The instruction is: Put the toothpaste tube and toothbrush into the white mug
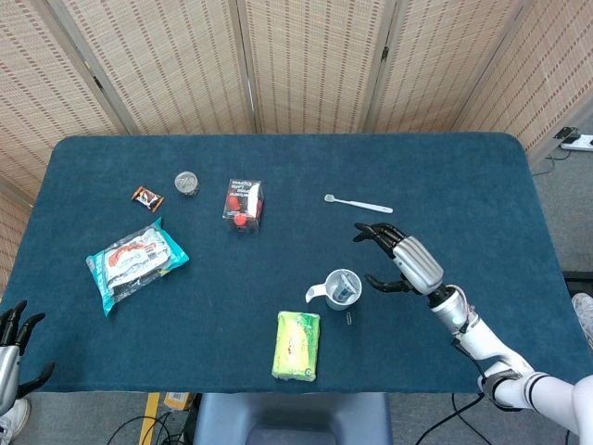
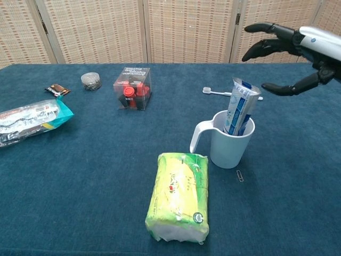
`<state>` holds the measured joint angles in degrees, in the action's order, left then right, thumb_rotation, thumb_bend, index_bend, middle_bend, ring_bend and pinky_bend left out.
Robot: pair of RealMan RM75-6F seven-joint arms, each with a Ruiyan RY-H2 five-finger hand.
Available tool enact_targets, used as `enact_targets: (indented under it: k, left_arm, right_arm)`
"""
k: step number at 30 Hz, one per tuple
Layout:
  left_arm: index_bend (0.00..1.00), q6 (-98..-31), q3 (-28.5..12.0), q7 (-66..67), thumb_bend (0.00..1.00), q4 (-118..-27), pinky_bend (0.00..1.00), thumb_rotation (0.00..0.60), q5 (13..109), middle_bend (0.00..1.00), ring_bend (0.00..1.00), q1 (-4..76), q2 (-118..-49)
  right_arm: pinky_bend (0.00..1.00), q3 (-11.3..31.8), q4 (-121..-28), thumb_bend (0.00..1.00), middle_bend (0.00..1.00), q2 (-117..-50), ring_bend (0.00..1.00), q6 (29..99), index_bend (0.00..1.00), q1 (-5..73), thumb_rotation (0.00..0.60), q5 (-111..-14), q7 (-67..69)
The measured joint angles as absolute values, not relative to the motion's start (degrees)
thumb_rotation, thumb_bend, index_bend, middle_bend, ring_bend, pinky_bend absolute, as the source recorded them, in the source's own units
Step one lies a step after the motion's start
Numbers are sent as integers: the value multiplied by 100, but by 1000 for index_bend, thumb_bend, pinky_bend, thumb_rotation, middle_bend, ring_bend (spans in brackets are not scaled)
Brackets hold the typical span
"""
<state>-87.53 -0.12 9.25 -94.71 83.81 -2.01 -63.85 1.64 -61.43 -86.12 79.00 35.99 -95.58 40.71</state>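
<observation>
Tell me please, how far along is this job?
Half done: the tube stands in the mug. The right hand is open above the table, holding nothing. The toothbrush lies beyond the mug, not yet picked up. The left hand sits idle off the table's edge.

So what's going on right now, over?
Right hand open above mug; left hand idle. Toothpaste in mug. Toothbrush on table, path clear.

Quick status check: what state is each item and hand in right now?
Tube: standing tilted in the mug.
Mug: upright, handle toward the left.
Toothbrush: lying flat on the table, outside the mug.
Right hand: open, above the mug's right, holding nothing.
Left hand: at the table's edge, fingers apart.
</observation>
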Motion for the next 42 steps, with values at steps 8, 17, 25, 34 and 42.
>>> enact_targets:
  k: [8, 17, 25, 34, 42]
  left_arm:
    - [188, -8791, -18, 912, 314, -9467, 134, 600, 8414, 39, 37, -200, -6389]
    - [188, -8852, -11, 870, 314, -9467, 134, 600, 8430, 39, 37, -234, -6371]
    - [188, -8877, -4, 860, 314, -9453, 134, 600, 8415, 39, 37, -263, -6362]
    - [188, -8835, -12, 849, 314, -9408, 134, 600, 8316, 40, 37, -277, -6355]
    - [188, -8799, -15, 814, 314, -9352, 134, 600, 8233, 39, 37, -299, -6352]
  right_arm:
    - [191, 467, -6527, 320, 337, -8253, 221, 7378, 79, 3675, 600, -9048, 3806]
    - [202, 794, -6612, 329, 366, -8266, 221, 5993, 222, 4068, 600, -8139, 2228]
    - [202, 1096, -5782, 355, 362, -8843, 221, 4841, 230, 4662, 600, -7295, 749]
    - [202, 1280, -4058, 355, 300, -9886, 219, 4033, 230, 5213, 600, -6734, -132]
    - [201, 1353, -2729, 388, 274, -10681, 195, 3503, 230, 5571, 600, -6518, -688]
